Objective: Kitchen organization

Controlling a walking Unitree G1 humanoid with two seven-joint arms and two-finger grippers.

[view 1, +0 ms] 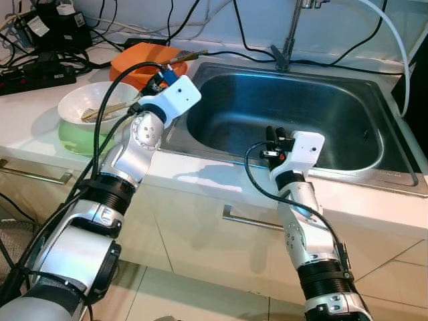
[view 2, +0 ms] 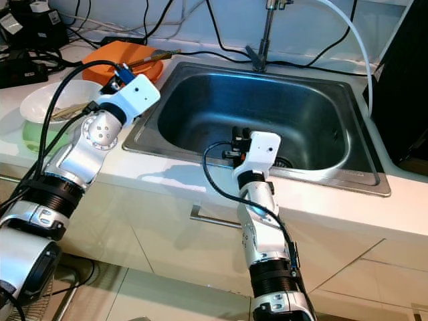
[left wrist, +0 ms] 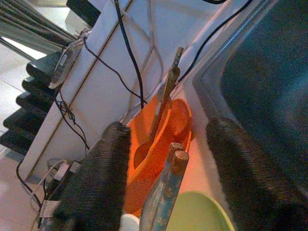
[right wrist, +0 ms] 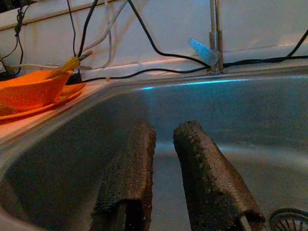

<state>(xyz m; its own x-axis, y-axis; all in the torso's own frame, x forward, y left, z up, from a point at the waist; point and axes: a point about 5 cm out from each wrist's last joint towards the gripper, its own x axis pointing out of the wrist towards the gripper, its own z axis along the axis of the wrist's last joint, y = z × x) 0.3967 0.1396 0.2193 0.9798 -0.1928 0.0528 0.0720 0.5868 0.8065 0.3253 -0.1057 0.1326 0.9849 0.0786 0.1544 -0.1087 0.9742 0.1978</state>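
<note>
Left gripper hovering over the counter between the white bowl and the orange bowl, fingers spread wide, gripping nothing. Chopsticks poking up between them from the white bowl, itself stacked in a green bowl. Spoon lying in the orange one. Right gripper down at the sink front edge, fingers nearly closed, small gap, empty. Tap behind.
</note>
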